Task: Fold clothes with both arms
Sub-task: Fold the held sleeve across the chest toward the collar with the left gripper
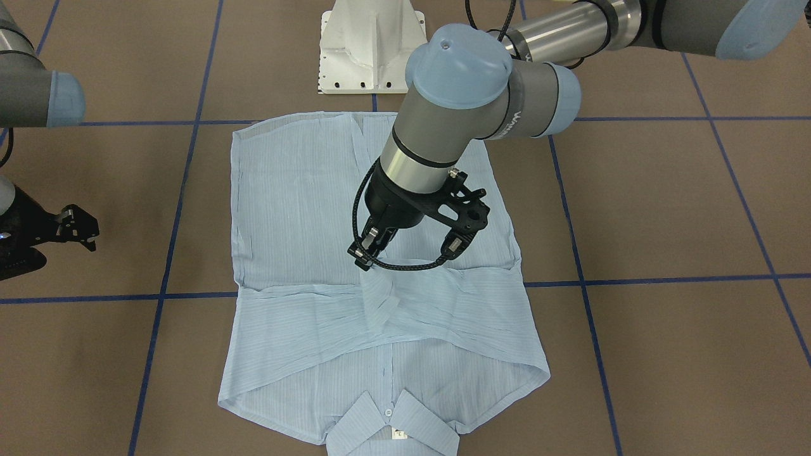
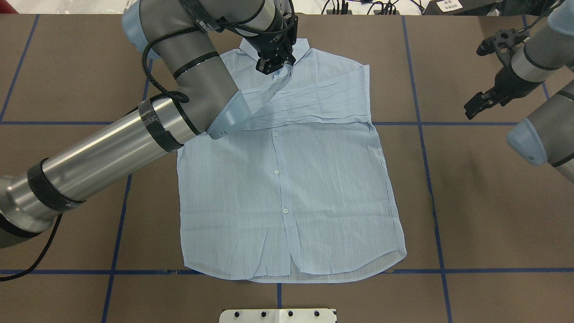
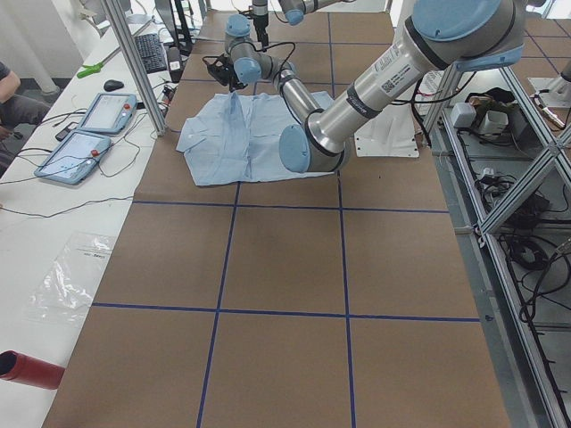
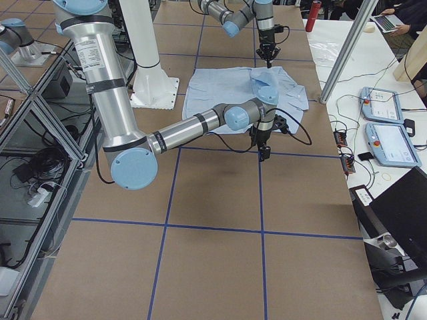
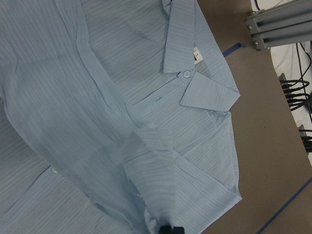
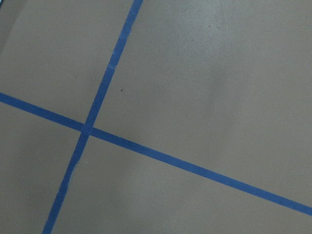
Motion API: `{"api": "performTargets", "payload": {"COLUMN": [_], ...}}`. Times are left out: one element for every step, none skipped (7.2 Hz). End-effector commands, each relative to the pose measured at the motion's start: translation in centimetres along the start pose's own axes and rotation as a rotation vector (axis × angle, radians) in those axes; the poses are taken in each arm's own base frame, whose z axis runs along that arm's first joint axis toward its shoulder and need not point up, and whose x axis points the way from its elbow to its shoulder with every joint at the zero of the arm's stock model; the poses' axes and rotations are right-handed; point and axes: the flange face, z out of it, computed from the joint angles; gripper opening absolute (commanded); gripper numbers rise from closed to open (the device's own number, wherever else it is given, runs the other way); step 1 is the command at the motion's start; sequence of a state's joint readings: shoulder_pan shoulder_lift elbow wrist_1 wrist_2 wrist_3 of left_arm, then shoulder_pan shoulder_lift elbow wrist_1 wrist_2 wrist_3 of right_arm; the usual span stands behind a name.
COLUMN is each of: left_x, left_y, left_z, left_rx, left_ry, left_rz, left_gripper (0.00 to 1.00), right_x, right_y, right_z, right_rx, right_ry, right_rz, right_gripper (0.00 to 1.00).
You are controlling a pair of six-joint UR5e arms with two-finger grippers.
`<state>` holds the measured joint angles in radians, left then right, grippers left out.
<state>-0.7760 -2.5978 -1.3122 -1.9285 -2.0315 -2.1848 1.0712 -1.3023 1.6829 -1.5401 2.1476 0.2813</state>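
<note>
The step in hand looks like laying the second sleeve across the chest, and doing it well probably means carrying the cuff low and straight, so the thin cloth doesn't drag the front out of line. It should then be set down flat along the other folded sleeve before the grip is let go. The left claw hangs well above the upper chest, its jaws pinched together on the end of a sleeve. In the left wrist view the cloth rises in a ridge to the fingertips. The shirt lies front up and buttoned on the tabletop, with its collar at the edge far from the robot, so the left claw sits over the shirt near the collar. The right claw hangs over bare tabletop well apart from the shirt. I cannot tell how far open it is.
</note>
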Motion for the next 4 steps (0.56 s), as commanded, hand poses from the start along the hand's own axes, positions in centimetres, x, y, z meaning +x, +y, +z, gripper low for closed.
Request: {"api": "performTargets", "payload": {"left_x": [-0.1,0.3,-0.1,-0.9], "left_y": [-0.3,0.9,1.9,2.7], "left_z": [1.7,2.5,5.0,6.8], "left_rx": [-0.009,-0.004,0.006,0.02], "left_ry": [0.004,0.028,0.033,0.033], "left_rz": [-0.004,-0.012,-0.002,0.006], "left_gripper": [0.0,0.0,0.0,0.0], "right_x": [0.4,0.5,0.5,0.7], "right_y": [0.0,0.0,0.0,0.0], "right_z": [0.4,0.6,0.6,0.9], "right_rx": [-0.001,-0.003,-0.004,-0.009], "right_ry": [0.001,0.001,0.002,0.003], "right_rz": [0.003,0.004,0.005,0.009], "right_gripper": [1.0,0.99,1.0,1.0]}}
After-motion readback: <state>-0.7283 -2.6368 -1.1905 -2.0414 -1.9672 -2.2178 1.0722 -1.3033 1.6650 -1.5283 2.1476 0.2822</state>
